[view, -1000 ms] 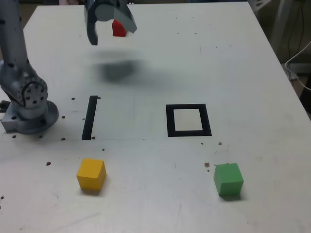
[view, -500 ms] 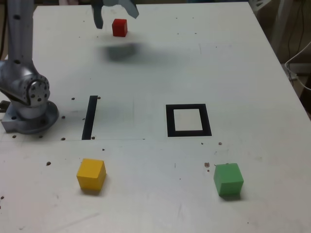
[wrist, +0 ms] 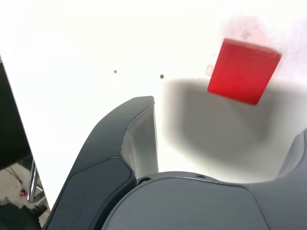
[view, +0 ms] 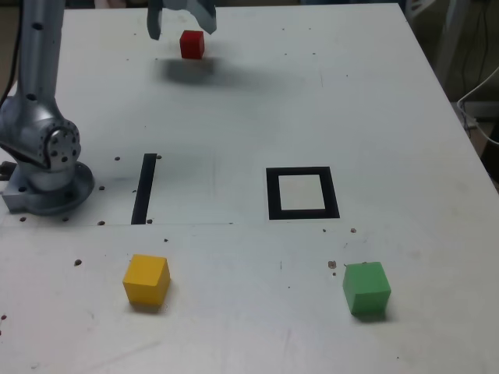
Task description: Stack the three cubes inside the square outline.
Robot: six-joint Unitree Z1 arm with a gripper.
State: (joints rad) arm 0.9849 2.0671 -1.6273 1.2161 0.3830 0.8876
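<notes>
A: What was shown as the largest thing?
B: A broad white tabletop (view: 226,296) was shown, its smooth, hard-looking surface marked with thin lines and scattered with small dark specks.
A: And after that?
B: A grey robot arm (view: 39,86) was seen at the exterior view's left, its smooth, tube-like link raised from a rounded base.
A: How was the gripper (view: 182,34) held?
B: It was held above the table, partly cut off by the exterior view's top edge. Its curved, hooked grey fingers were spread wide, and nothing was gripped between them. A soft, blurred shadow (view: 191,72) was cast on the white surface below.
A: Were any flat shapes marked out?
B: A thick black square outline (view: 334,193) with a white centre was seen to the right of the table's middle in the exterior view; no cube was contained in it. A straight black strip (view: 144,189) was laid near the arm's base.
A: Where were the cubes placed?
B: All were set apart, with plain, flat faces. The green cube (view: 366,288) was placed near the exterior view's lower right, and the yellow cube (view: 146,279) at its lower left. The smallest, the red cube (view: 192,45), was found near the far edge, by the gripper but untouched, its glossy-looking sides sharply edged.
</notes>
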